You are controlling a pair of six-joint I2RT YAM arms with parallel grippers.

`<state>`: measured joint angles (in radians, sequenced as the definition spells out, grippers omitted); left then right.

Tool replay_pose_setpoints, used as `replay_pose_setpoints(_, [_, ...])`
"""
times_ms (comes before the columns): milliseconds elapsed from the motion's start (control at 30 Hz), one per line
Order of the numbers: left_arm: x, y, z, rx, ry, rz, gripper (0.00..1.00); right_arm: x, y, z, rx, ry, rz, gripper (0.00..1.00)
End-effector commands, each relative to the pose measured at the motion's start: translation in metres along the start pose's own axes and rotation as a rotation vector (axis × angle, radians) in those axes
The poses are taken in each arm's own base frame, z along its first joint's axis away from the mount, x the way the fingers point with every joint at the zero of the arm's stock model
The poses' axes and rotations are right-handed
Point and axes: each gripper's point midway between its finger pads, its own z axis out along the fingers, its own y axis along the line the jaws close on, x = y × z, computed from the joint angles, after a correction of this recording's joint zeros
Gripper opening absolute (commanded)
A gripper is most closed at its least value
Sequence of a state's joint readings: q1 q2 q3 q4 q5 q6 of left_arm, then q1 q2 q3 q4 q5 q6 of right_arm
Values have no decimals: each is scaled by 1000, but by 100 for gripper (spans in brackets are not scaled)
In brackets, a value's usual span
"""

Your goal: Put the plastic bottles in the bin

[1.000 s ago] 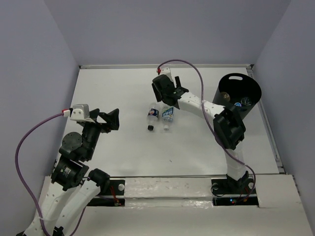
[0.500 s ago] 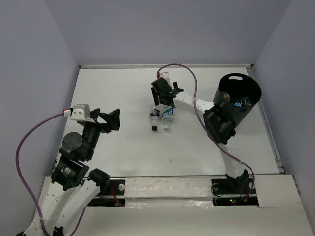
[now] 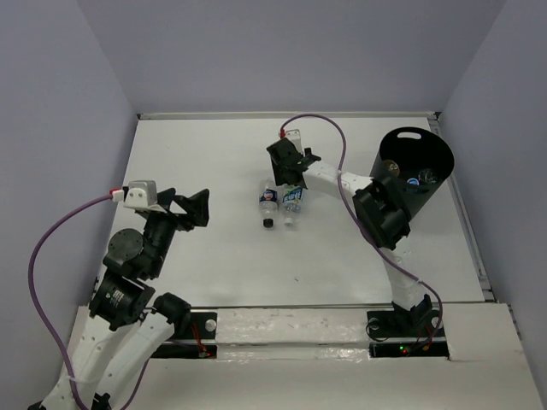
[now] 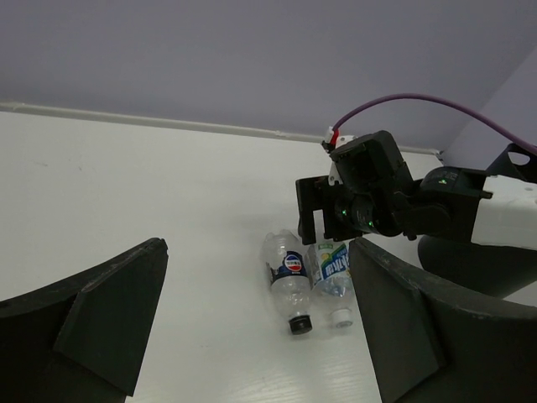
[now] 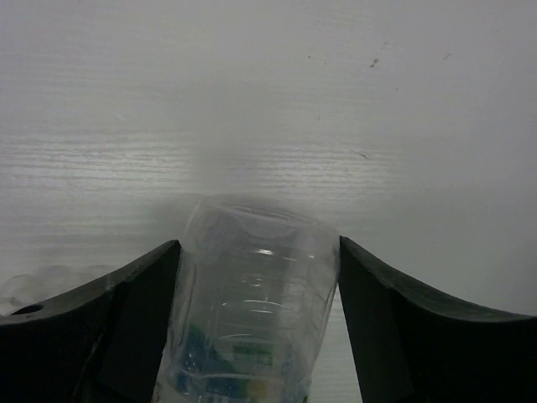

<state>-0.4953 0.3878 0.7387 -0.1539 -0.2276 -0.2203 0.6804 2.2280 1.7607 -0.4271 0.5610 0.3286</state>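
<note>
Left arm (image 3: pixel 139 246) raised, jaws wide open, right arm (image 3: pixel 386 218) stretched forward, jaws parted

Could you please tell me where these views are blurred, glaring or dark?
Right wrist: the clear bottle is soft and hazy, with a pale sheen on the table. Left wrist: both lying bottles sharp, near fingers dark silhouettes. Top external: sharp, evenly lit.

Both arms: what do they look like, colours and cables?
The left arm and right arm have white links and black joints. The left tool and right tool have broad black fingers, white wrist camera blocks and purple cables. Green lights dot the right wrist.
</note>
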Motion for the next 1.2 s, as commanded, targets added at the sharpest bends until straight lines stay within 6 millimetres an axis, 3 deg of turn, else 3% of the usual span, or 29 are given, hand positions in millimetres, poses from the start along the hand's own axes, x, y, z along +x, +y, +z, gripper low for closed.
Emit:
replay_pose_setpoints(0, [-4,-3,6,12,-22,-8,99,-18,-12,-10,33,-48,46,70])
replay_pose_setpoints(33, [-3,-4,6,15,-20,-8,99,-21,-15,-11,44,-57,42,67])
replay_pose_setpoints(67, [-3,-4,7,16,-19,-6,99,-23,-16,-12,48,-61,39,55])
replay_pose_setpoints(167, [-1,-5,8,19,-9,-5,99,-37,-24,-24,64,-94,43,42])
replay_pose_setpoints(267, [-1,-5,9,21,-9,-7,99,-57,-34,-45,63,-142,62,32])
replay_pose_setpoints(300, [-1,-5,9,19,-9,-6,99,-69,-40,-60,53,-173,80,31])
replay_pose_setpoints(333, [-1,-5,9,19,-9,-6,99,-69,-40,-60,53,-173,76,31])
replay_pose_setpoints(400, [0,-5,9,21,-7,-6,99,-92,-53,-92,28,-240,105,31])
replay_pose_setpoints(433, [0,-6,9,22,-7,-7,99,-116,-62,-122,-12,-311,148,31])
replay_pose_setpoints(500, [0,-6,10,26,-4,-7,99,-129,-76,-149,-31,-375,146,31])
replay_pose_setpoints(533, [0,-6,10,26,-4,-7,99,-145,-88,-168,-21,-440,170,31])
replay_pose_setpoints(567, [0,-7,10,27,-4,-7,99,-164,-111,-203,-4,-521,165,31])
replay_pose_setpoints(633, [0,-7,10,31,-4,-9,99,-186,-155,-233,121,-641,141,31])
replay_pose_setpoints(667, [-1,-7,9,32,-9,-11,99,-196,-182,-259,170,-705,166,31])
replay_pose_setpoints(767, [-4,-8,7,37,-21,-13,99,-204,-266,-273,401,-776,240,31])
replay_pose_setpoints(800, [-6,-7,5,38,-29,-14,99,-201,-309,-280,489,-814,298,31])
replay_pose_setpoints(933, [-8,-7,3,41,-37,-18,99,-186,-378,-298,637,-934,401,32])
replay_pose_setpoints(1100, [-11,-10,0,60,-47,-21,99,-180,-409,-320,803,-1102,362,33])
replay_pose_setpoints(1167, [-12,-11,-2,64,-52,-24,99,-177,-405,-308,826,-1106,287,33])
